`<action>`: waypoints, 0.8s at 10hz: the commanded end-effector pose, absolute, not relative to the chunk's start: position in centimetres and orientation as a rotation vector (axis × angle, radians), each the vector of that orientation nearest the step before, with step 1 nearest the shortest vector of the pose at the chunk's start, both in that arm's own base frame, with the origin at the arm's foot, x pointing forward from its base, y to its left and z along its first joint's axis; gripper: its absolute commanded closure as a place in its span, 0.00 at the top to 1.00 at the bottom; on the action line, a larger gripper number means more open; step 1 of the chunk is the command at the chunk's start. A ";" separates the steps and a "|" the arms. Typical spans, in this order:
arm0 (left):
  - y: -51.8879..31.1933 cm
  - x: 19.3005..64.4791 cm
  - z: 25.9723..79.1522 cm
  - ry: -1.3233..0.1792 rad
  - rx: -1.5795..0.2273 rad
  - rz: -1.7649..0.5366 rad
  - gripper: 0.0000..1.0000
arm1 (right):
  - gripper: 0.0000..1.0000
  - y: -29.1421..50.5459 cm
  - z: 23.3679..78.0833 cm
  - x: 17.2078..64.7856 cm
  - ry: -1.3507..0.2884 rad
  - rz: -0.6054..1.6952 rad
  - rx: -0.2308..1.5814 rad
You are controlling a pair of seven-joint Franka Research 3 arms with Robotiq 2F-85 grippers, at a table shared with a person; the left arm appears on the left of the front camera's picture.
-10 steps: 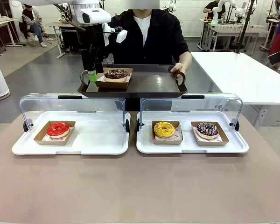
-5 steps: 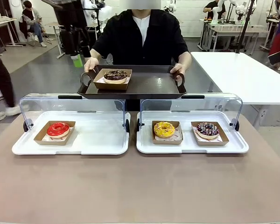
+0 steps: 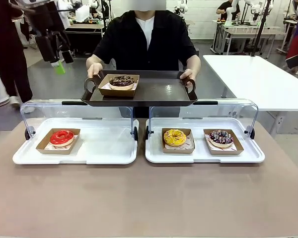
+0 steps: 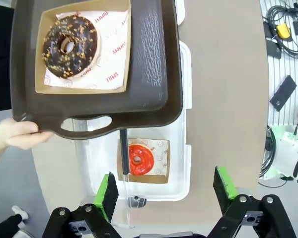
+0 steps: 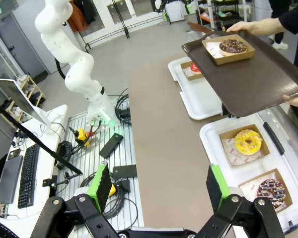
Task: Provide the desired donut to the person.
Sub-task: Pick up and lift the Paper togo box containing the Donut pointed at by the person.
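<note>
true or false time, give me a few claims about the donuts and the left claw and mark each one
1. The chocolate donut sits on the brown tray that the person holds. True.
2. The red donut is on that tray too. False: it lies in the left white tray.
3. The left claw grips a donut. False: it is open and empty.
4. The yellow donut and sprinkled donut share the right white tray. True.
</note>
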State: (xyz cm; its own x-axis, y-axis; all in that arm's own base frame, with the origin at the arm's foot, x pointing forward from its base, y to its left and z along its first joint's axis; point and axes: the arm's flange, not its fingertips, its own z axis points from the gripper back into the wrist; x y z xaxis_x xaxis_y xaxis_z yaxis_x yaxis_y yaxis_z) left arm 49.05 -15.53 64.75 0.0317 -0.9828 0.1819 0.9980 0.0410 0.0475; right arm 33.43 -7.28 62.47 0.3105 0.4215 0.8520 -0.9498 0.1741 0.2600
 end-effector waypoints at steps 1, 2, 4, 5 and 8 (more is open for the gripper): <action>-15.6 47.7 63.5 -0.168 -0.098 -1.543 1.00 | 1.00 -7.3 62.5 33.4 -0.718 1.104 0.935; -15.5 49.0 64.8 -0.182 -0.102 -1.529 1.00 | 1.00 -7.3 62.5 33.4 -0.718 1.104 0.935; -15.5 49.0 64.8 -0.182 -0.102 -1.529 1.00 | 1.00 -7.3 62.5 33.4 -0.718 1.104 0.935; -15.5 49.0 64.8 -0.182 -0.102 -1.529 1.00 | 1.00 -7.3 62.5 33.4 -0.718 1.104 0.935; -9.8 49.0 63.7 -0.409 -0.237 -1.503 1.00 | 1.00 -7.3 62.5 33.4 -0.718 1.104 0.935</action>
State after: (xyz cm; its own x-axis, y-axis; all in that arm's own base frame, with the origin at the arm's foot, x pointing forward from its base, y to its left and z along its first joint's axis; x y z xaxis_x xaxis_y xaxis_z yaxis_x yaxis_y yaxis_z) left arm 49.68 -13.11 64.84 0.0451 -0.9584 0.2818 0.9955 0.0666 0.0671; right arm 33.42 -7.29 62.47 0.3105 0.4213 0.8521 -0.9498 0.1742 0.2600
